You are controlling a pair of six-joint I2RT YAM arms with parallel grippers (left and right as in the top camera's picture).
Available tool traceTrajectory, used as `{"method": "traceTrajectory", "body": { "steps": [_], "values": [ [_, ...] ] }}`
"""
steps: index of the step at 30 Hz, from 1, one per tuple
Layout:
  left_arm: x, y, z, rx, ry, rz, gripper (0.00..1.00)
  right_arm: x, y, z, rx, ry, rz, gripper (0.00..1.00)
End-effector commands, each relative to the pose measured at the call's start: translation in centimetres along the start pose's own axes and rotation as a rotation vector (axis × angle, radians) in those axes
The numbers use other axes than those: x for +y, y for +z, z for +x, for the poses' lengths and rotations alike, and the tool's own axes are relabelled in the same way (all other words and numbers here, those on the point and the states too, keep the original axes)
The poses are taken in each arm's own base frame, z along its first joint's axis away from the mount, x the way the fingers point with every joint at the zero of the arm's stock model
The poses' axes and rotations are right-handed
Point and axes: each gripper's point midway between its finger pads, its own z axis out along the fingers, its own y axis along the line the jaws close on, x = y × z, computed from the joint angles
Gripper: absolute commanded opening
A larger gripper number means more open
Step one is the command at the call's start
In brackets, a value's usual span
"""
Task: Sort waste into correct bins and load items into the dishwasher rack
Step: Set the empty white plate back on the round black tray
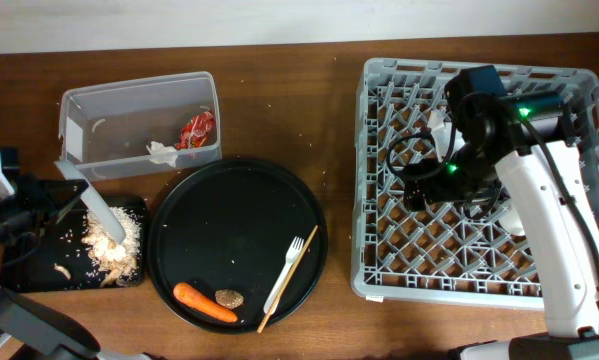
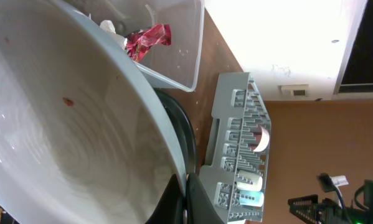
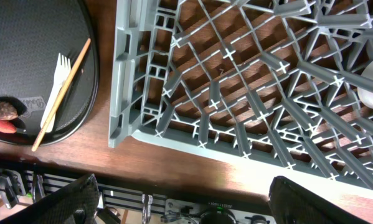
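My left gripper (image 2: 186, 200) is shut on the rim of the white plate (image 2: 61, 124). It holds the plate (image 1: 104, 212) tilted over the shallow black tray (image 1: 29, 272), where beige grains (image 1: 114, 248) lie. The clear tub (image 1: 139, 88) holds the red wrapper (image 1: 196, 130) and the white napkin (image 1: 161, 152). The carrot (image 1: 204, 303), brown piece (image 1: 229, 298), fork (image 1: 284, 272) and stick (image 1: 304, 250) lie on the round black tray. My right gripper (image 3: 195, 205) is open and empty above the grey rack (image 1: 379, 270). Two cups (image 2: 248, 190) and a bowl (image 2: 261, 138) stand in the rack.
The large round black tray (image 1: 229, 215) sits between the bins and the rack. Loose crumbs are scattered on the brown table. The right arm and its cables reach across the middle of the rack. The table's front edge runs just beyond the rack in the right wrist view.
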Motion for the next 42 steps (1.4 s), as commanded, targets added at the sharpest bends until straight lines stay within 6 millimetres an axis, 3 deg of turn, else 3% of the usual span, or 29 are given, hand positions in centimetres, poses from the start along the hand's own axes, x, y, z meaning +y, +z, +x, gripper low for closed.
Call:
{"method": "traceTrajectory", "body": {
  "steps": [1,3,4,10,16,19,28,32,37,42],
  "values": [
    [-0.9,-0.7,-0.2,-0.023,0.035,-0.005,0.00,-0.1,0.1,0.1,0.007,0.001,0.010,0.91],
    [0.4,-0.8,0.1,-0.003,-0.033,-0.080,0.00,-0.1,0.1,0.1,0.007,0.001,0.010,0.91],
    [-0.6,-0.7,0.0,-0.012,0.027,-0.025,0.00,-0.1,0.1,0.1,0.007,0.001,0.010,0.91],
    [-1.8,-0.7,0.6,-0.003,0.014,0.007,0.00,-0.1,0.1,0.1,0.007,0.001,0.009,0.91],
    [-5.7,0.7,3.2,0.071,0.132,0.004,0.00,-0.1,0.1,0.1,0.007,0.001,0.009,0.90],
    [-7.3,2.5,5.4,0.163,0.226,-0.045,0.00,-0.1,0.1,0.2,0.007,0.002,0.009,0.91],
    [-11.3,10.5,14.4,0.538,0.559,-0.118,0.00,-0.1,0.1,0.1,0.007,0.001,0.009,0.91],
    [-10.6,13.4,17.5,0.616,0.688,-0.336,0.00,-0.1,0.1,0.1,0.007,0.001,0.009,0.91],
    [-11.0,16.9,20.7,0.599,0.778,-0.430,0.01,-0.1,0.1,0.2,0.007,0.001,0.009,0.91],
    [-8.3,18.9,21.2,0.504,0.839,-0.613,0.01,-0.1,0.1,0.2,0.007,0.001,0.009,0.91]
  ]
}}
